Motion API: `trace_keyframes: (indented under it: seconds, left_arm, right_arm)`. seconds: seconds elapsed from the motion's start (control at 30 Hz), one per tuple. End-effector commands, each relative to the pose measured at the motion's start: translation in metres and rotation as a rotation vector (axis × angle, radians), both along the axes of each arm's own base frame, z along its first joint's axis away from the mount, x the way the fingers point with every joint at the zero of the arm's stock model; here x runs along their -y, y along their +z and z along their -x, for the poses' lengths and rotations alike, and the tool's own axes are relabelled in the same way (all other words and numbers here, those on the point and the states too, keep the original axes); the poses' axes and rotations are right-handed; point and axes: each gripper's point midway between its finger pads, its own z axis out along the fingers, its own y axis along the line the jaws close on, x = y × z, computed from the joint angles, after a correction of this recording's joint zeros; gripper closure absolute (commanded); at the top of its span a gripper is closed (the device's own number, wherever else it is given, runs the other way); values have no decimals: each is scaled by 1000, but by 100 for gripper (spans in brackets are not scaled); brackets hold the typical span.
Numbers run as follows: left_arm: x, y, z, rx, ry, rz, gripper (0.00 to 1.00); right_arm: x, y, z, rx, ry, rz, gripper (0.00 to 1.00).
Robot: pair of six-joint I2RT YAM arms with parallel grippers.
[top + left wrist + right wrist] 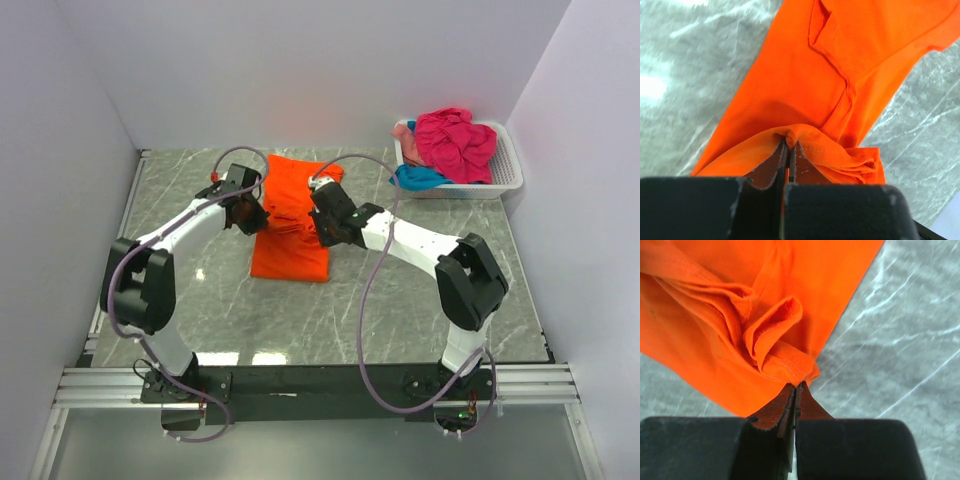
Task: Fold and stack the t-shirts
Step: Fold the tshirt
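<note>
While both claws are clenched, I log the grips: the left claw [788,145] pinches a raised fold of the orange t-shirt [290,255], and the right claw [796,386] pinches a rolled hem edge of the same shirt. The shirt lies on the tabletop [350,310] directly between the two claws, with cloth spreading ahead of each. Its long axis runs crosswise to the line joining the claws, one end toward the arm bases and the other away. Both grips sit about mid-length on opposite side edges, so neither arm is nearer. The cloth between them is bunched, not flat.

Judgement: the next fold goes along that long axis, and both claws must travel together or the edge skews. The other t-shirts [455,140] sit heaped in the basket [512,178], well off beyond the right claw.
</note>
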Motion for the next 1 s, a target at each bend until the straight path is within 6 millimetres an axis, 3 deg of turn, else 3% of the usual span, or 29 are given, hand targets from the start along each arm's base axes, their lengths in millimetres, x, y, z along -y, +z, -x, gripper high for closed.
trace_keyframes:
  seconds: [0.0, 0.43, 0.5, 0.53, 0.57, 0.6, 0.63, 0.67, 0.73, 0.77, 0.9, 0.97]
  left_arm:
    - [7, 17, -27, 67, -34, 13, 99]
    - [7, -4, -56, 15, -22, 19, 99]
    - [6, -6, -59, 13, -23, 30, 95]
    - [2, -7, -62, 15, -16, 32, 90]
    - [1, -9, -64, 14, -14, 29, 76]
    - [1, -10, -64, 6, -18, 38, 70]
    - [-1, -8, -65, 9, -18, 47, 59]
    - [-3, -7, -67, 13, -15, 50, 35]
    - [-5, -3, -68, 23, -20, 58, 20]
    - [-6, 1, -67, 33, -22, 57, 1]
    - [-11, 7, -57, 40, -17, 49, 1]
    - [-14, 6, -44, 34, -25, 50, 0]
  right_arm:
    - [-12, 19, -24, 49, 26, -49, 100]
    - [-5, -8, -69, 0, 48, -114, 100]
    - [-3, -11, -74, -7, 55, -125, 100]
    - [-2, -15, -77, -10, 62, -121, 98]
    - [-1, -18, -80, -15, 58, -121, 94]
    - [4, -20, -84, -25, 45, -117, 86]
    - [2, -22, -86, -42, 44, -126, 65]
    - [3, -22, -87, -53, 43, -134, 60]
    - [4, -21, -88, -73, 27, -176, 52]
    - [4, -20, -87, -76, 29, -191, 48]
    - [8, -13, -80, -72, 16, -221, 32]
    - [13, -12, -74, -77, -8, -221, 31]
